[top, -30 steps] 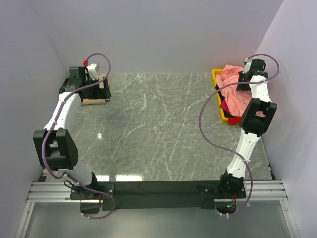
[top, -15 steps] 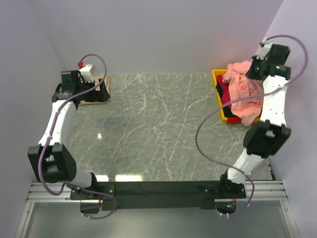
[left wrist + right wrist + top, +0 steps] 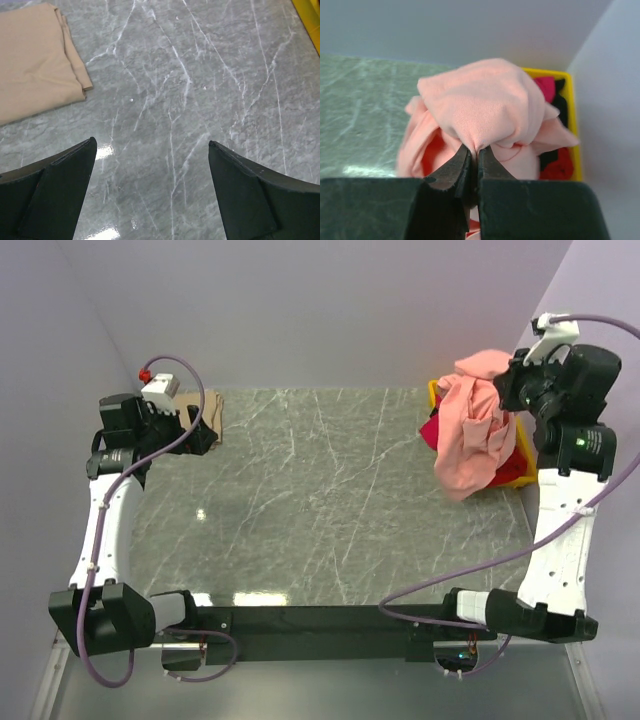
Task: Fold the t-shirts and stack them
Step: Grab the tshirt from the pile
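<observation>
Two arms work well apart. The left arm stretches toward the far left corner, and the left claw (image 3: 150, 145) gapes as wide as it goes, holding nothing, above the bare marble table (image 3: 320, 490). The folded tan-beige t-shirt (image 3: 35, 60) lies ahead of this claw, to its left. The right arm stands tall by the right wall. The right claw (image 3: 474, 152) is pinched tight on a bunch of the salmon-pink t-shirt (image 3: 470, 435), which hangs below it over the yellow bin (image 3: 572, 125). Crimson-red t-shirts (image 3: 555, 167) lie in the bin beneath. Since a second ago the right arm has risen, hauling the pink tee up, and the left claw has backed off the tan one.
</observation>
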You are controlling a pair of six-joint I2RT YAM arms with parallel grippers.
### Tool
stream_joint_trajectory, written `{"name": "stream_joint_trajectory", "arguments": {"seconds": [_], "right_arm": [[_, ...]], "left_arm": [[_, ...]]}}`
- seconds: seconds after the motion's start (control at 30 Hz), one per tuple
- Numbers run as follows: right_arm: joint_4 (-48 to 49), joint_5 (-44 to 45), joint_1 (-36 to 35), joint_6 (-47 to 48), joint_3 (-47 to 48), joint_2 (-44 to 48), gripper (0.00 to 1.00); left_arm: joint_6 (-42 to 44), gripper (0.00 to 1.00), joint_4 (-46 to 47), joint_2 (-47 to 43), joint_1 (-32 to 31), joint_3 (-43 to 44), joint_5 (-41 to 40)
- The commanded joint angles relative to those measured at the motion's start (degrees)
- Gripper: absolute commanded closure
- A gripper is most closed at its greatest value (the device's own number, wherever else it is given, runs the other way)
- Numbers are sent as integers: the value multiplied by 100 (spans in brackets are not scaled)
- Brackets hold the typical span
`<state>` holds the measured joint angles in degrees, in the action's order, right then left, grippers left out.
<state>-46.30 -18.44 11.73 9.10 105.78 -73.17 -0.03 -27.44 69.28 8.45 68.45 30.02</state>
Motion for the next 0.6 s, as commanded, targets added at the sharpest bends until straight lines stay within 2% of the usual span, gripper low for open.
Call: {"name": "stream_joint_trajectory", "arguments": {"seconds": [0.0,0.07,0.23,0.43,0.57], "right_arm": [[1201,1023,31,83,-592,92,100],[1683,1245,31,74,-803,49,100],[2414,1834,172,223,-664,-382,100],[2486,1861,269,548,-146,-1313,100],[2486,1660,269,750,-277,-2085,100]], "left_arm": [[39,1,186,-291,43,-68,303],[56,1,256,-371,34,-164,268],[-162,1,336,-301,43,-148,136],[-137,1,187,165,34,195,-49],[-146,1,143,472,43,354,-119]]}}
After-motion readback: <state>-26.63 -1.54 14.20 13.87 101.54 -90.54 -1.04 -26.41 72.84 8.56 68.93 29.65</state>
